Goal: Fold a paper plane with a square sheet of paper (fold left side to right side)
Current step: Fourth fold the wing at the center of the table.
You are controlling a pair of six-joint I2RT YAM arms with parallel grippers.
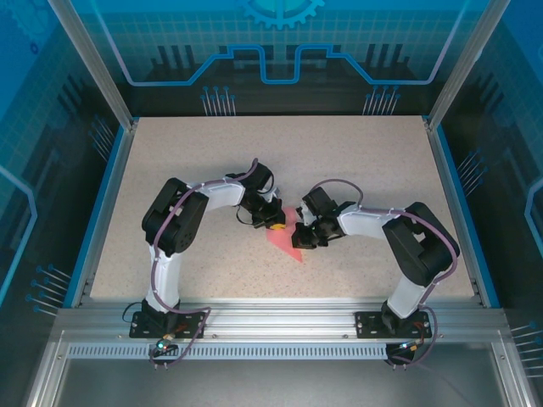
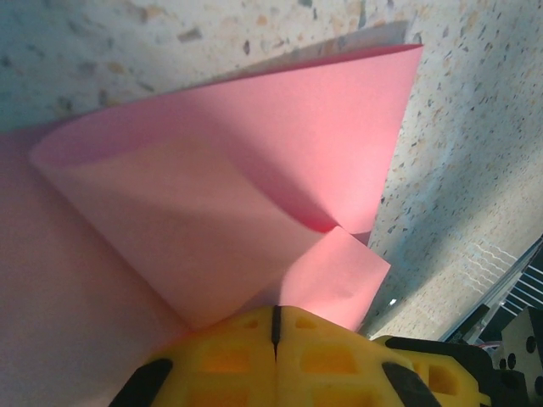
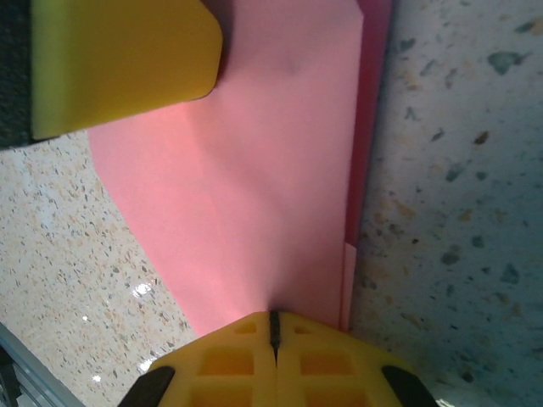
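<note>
The salmon-pink sheet of paper (image 1: 287, 243) lies partly folded at the middle of the table, between both grippers. In the left wrist view the paper (image 2: 254, 170) bulges up in a loose curl, with a small square corner flap (image 2: 344, 280) near the jaws. My left gripper (image 2: 275, 315) is shut, and the paper's edge runs into its yellow tips. In the right wrist view the paper (image 3: 271, 170) narrows into my right gripper (image 3: 273, 318), which is shut on it. The left gripper's yellow finger (image 3: 119, 68) rests on the sheet's left side. From above, the left gripper (image 1: 276, 225) and right gripper (image 1: 303, 236) nearly touch.
The speckled beige tabletop (image 1: 339, 170) spreads wide around the paper. Blue side rails (image 1: 100, 203) and an aluminium frame (image 1: 280, 318) border it. Both arm bases (image 1: 170, 322) stand at the near edge.
</note>
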